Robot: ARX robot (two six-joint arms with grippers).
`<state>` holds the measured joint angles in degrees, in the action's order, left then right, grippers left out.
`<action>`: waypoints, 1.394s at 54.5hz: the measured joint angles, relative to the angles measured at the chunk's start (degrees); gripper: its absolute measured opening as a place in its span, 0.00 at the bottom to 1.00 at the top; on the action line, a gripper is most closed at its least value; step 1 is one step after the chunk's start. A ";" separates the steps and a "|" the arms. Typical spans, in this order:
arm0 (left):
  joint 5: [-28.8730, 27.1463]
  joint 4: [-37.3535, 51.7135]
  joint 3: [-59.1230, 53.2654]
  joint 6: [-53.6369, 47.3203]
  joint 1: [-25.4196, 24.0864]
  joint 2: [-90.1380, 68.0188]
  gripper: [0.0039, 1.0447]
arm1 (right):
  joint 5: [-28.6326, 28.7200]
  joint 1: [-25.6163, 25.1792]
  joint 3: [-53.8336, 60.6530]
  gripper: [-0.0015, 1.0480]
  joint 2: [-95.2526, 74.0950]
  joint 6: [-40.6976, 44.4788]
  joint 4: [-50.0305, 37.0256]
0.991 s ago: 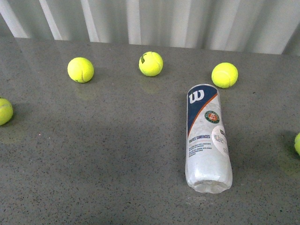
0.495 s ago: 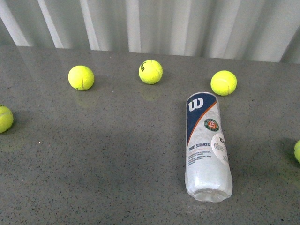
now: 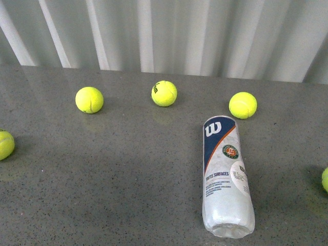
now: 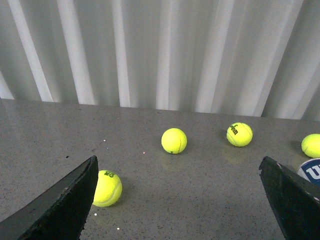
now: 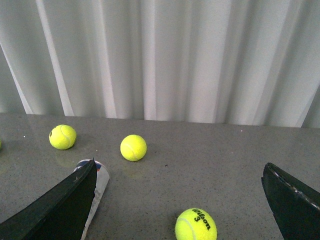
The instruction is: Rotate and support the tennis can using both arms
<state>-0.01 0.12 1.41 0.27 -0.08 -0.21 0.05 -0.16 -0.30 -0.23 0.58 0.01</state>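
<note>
The tennis can [image 3: 225, 177] lies on its side on the grey table, right of centre, its navy W end pointing away from me and its clear end toward me. Neither arm shows in the front view. My left gripper [image 4: 177, 167] is open above the table, with tennis balls on the tabletop between its black fingers [image 4: 65, 205]; the can's W end [image 4: 311, 171] peeks in beside one finger. My right gripper [image 5: 180, 167] is open too, and the can [image 5: 98, 185] lies partly hidden behind one finger [image 5: 60, 210]. Neither gripper touches the can.
Yellow-green tennis balls lie scattered: three in a row beyond the can [image 3: 89, 100] [image 3: 164, 94] [image 3: 243, 105], one at the left edge [image 3: 4, 144], one at the right edge [image 3: 325, 179]. One ball [image 5: 195, 225] sits between the right fingers. A white corrugated wall [image 3: 164, 31] backs the table.
The front view has tilted up: the can and balls sit lower in the picture and more wall shows. Relative to each other they have not moved.
</note>
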 joint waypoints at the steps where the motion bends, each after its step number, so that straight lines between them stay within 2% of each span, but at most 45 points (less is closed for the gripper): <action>1: 0.00 0.00 0.00 -0.02 0.00 0.00 0.94 | 0.00 0.00 0.00 0.93 0.00 0.00 0.00; 5: 0.00 0.00 0.00 -0.02 0.00 0.00 0.94 | -1.16 0.37 -0.26 0.93 -0.55 -0.79 0.98; 8: 0.00 0.00 0.00 -0.02 0.00 0.00 0.94 | -6.12 1.53 -3.69 0.93 -5.60 -4.57 7.76; 14: 0.02 0.00 0.00 -0.02 0.00 0.02 0.94 | -8.50 3.39 -9.09 0.93 -19.23 -9.27 4.96; 19: 0.02 -0.02 -0.02 -0.02 0.00 0.00 0.94 | -5.73 5.42 -14.62 0.93 -31.15 -10.80 -0.42; 25: 0.00 -0.02 0.00 -0.02 0.00 0.02 0.94 | 0.31 7.56 -26.38 0.93 -53.24 -17.14 -0.74; 31: 0.02 -0.04 0.00 -0.02 0.00 0.02 0.94 | 1.29 11.82 -37.20 0.93 -76.94 -22.69 -1.20; 41: 0.00 -0.07 0.00 -0.02 0.00 0.02 0.94 | 3.72 16.63 -46.40 0.93 -95.30 -27.08 -0.87; 51: 0.00 -0.09 -0.02 -0.02 0.00 0.02 0.94 | 4.35 18.99 -49.81 0.93 -102.40 -28.96 0.68; 76: 0.00 -0.09 0.00 -0.02 0.00 0.02 0.94 | 4.61 20.33 -55.25 0.93 -112.45 -29.29 2.21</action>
<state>-0.01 0.03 1.41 0.25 -0.08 -0.19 4.67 20.16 -55.55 -112.68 -28.71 2.22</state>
